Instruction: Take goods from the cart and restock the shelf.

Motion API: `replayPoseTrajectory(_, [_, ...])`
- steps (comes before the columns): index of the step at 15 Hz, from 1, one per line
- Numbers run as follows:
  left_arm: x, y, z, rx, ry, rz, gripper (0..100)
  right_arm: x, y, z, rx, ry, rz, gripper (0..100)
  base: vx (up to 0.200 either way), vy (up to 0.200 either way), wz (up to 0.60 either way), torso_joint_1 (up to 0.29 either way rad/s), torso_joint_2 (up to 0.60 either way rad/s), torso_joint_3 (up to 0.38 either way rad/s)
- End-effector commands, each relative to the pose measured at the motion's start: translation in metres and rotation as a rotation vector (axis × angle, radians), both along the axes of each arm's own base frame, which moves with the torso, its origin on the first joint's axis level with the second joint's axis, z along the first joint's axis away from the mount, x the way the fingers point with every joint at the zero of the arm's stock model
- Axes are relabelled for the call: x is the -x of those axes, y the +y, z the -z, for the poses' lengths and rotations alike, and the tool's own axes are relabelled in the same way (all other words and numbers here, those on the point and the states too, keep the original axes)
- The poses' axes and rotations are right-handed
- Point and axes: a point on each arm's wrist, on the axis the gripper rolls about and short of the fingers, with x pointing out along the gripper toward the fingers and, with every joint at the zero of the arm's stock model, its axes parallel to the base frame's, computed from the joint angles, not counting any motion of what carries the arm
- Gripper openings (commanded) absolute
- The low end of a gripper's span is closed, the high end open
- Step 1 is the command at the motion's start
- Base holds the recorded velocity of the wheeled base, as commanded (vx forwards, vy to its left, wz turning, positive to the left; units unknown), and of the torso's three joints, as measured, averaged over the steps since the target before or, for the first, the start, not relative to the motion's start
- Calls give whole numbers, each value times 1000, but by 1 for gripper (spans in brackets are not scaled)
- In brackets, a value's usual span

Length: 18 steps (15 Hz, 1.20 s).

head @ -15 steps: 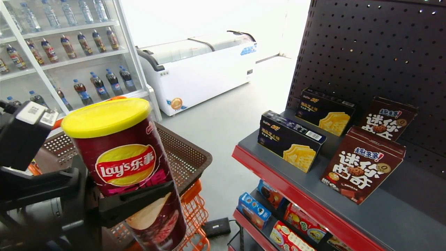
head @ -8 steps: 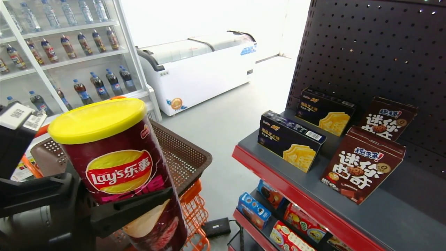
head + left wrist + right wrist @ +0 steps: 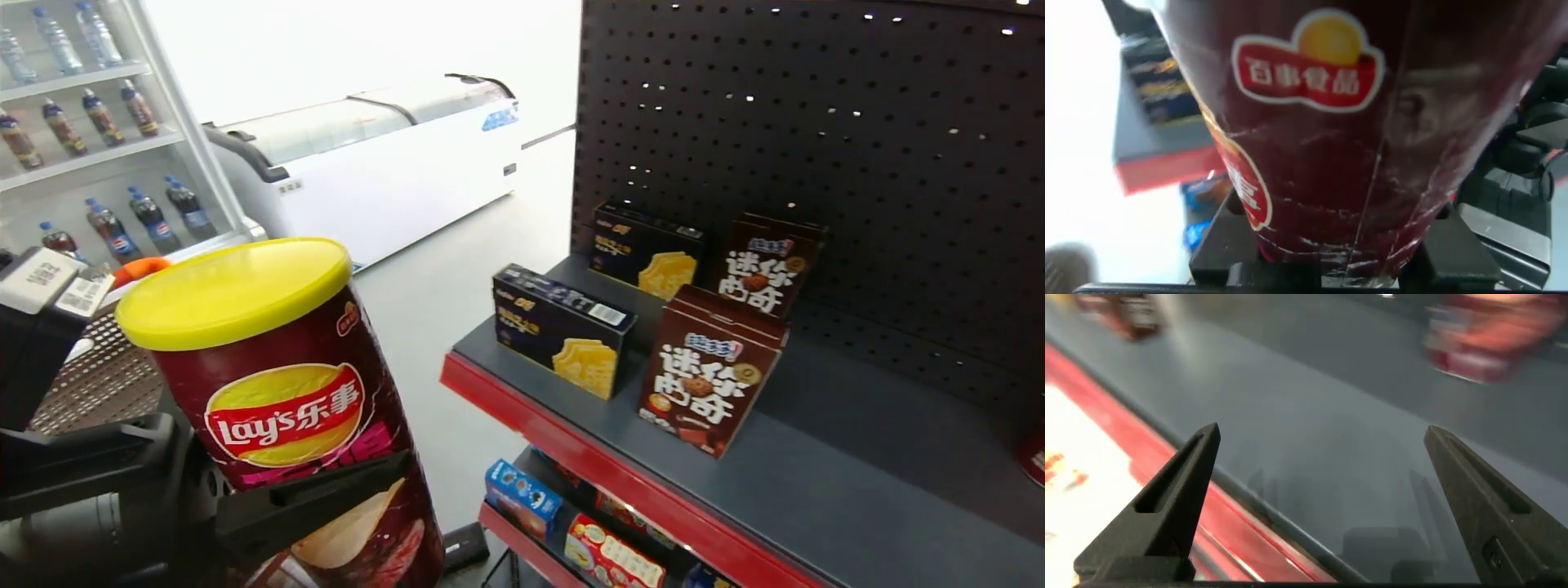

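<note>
Your head camera has swung toward the shelf (image 3: 816,482), so the whole scene sits further left than a moment ago. The chip can (image 3: 286,408) keeps nearly the same place in the frame, which means it has come round with you. Your left gripper (image 3: 310,494) stays clamped on the can's lower half and holds it near you on the left, roughly upright with a slight tilt and its yellow lid on top. In the left wrist view the can (image 3: 1355,122) stands between the black fingers (image 3: 1229,245).

Your right gripper (image 3: 1321,433) hangs over the grey shelf deck (image 3: 1290,367), just inside the red front edge (image 3: 1249,531), with its jaws wide apart and holding nothing.

On the shelf's left part stand two dark blue cracker boxes (image 3: 563,331), one near and one far. Just right of them stand two brown cookie boxes (image 3: 706,371). The near brown box stands a narrow gap from the near blue one. Small packs (image 3: 522,498) lie on the lower shelf.

The brown cart basket (image 3: 98,384) shows behind the can at the far left. A white freezer chest (image 3: 384,171) and a drinks rack (image 3: 82,155) stand farther back.
</note>
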Motion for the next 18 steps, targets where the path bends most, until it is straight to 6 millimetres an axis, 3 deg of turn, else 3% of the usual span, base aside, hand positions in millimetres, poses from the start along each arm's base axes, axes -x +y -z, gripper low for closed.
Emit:
replayPoseTrajectory(1, [0, -2, 1, -4, 6, 11, 0, 0, 0, 0, 0, 1, -1, 100, 0, 0, -600, -2, 2, 7])
replayPoseTrajectory(14, [3, -4, 6, -12, 19, 28, 0, 0, 0, 0, 0, 1, -1, 100, 0, 0, -600, 3, 2, 2])
replayPoseTrajectory(18, [3, -3, 7, -12, 22, 22, 0, 0, 0, 0, 2, 1, -1, 100, 0, 0, 0, 0, 0, 0])
